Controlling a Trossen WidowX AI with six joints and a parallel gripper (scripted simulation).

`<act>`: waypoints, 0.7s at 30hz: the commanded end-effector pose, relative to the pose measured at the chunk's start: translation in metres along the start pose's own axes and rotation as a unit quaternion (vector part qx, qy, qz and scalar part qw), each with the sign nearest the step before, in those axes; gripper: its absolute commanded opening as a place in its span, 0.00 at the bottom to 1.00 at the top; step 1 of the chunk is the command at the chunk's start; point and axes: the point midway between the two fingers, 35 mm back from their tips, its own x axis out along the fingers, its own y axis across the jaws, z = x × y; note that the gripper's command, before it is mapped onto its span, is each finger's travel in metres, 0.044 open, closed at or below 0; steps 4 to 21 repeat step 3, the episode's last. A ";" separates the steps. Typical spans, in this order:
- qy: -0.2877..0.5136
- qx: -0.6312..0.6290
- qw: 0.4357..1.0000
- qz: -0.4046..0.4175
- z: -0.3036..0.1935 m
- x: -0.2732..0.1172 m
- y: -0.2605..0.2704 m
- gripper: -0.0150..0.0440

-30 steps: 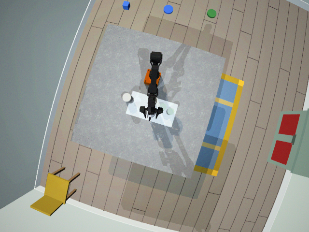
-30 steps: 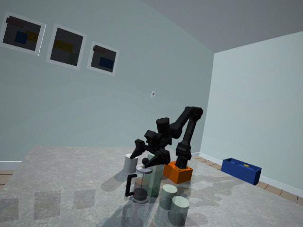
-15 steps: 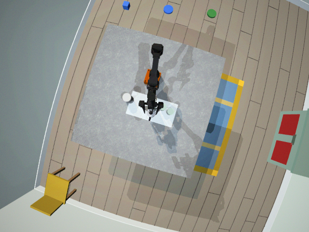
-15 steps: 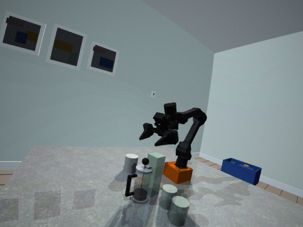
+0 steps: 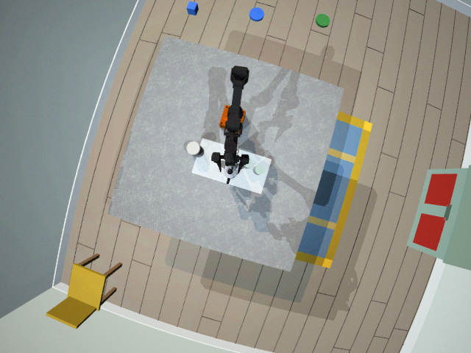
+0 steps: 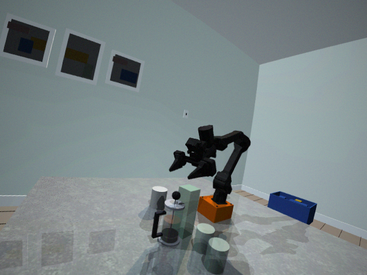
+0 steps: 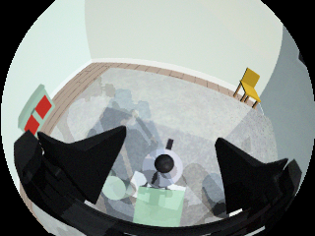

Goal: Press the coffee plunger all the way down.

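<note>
Above the coffee press [image 6: 169, 220], which stands upright near the green block [image 6: 188, 207], the gripper [image 6: 189, 166] hangs wide open, holding nothing; retreating straight upward should avoid nudging the plunger knob [image 6: 176, 195].

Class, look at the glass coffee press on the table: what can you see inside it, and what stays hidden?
Inside the coffee press, a dark layer sits at the bottom, a brownish disc hangs midway, and a thin rod rises to the black knob. Whether the dark layer is liquid or grounds cannot be told.
</note>
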 end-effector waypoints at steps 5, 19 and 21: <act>0.000 0.000 1.000 0.002 0.000 -0.001 0.001 1.00; 0.000 0.000 1.000 0.002 0.000 -0.001 0.001 1.00; 0.000 0.000 1.000 0.002 0.000 -0.001 0.001 1.00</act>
